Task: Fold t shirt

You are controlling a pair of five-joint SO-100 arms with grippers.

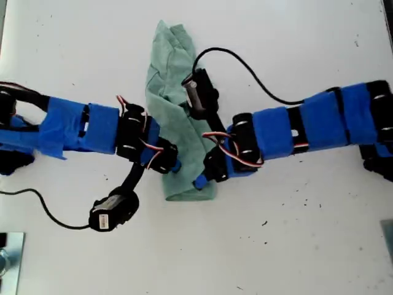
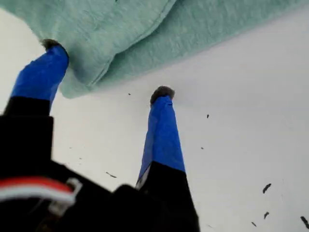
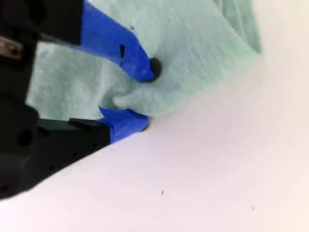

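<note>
My first gripper (image 2: 106, 72) fingers apart at t shirt (image 1: 175, 92) edge; my second gripper (image 3: 145, 99) pinching hem.

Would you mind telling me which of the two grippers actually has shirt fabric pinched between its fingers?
My second gripper does: a fold of the t shirt sits between its fingers. My first gripper is open, one fingertip on bare table.

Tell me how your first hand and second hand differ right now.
My first hand is spread wide; my second hand is pinched on a fold of the t shirt. My first hand has one fingertip at the shirt's edge, the other over bare table; my second hand has cloth between both. Both have blue fingers.
</note>
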